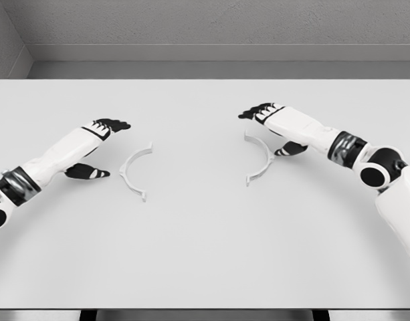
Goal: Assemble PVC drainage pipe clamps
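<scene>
Two white half-clamps lie flat on the table (205,267), the only view being the one from the head. Both halves are thin arcs with a small tab at each end, and they face each other with their hollow sides turned inward, as if laid out so that sliding them together would close a ring; as it stands they are well apart. The left half (134,172) lies just beside the left hand (101,144), on its inner side, and nothing touches it. That hand hovers or rests low over the table with the dark fingers stretched forward and the thumb splayed toward the robot, open and holding nothing, which looks like a posture ready to close over the arc from the side. The right half (260,158) sits just inside the right hand (275,130), partly under the wrist line, with the thumb close to its outer curve; whether it touches cannot be told. The right hand's fingers also reach out flat and grip nothing. Judging from this layout, assembly has not begun: each hand is placed by its own piece, so the next move likely calls for a careful pinch on a thin, flat part.
</scene>
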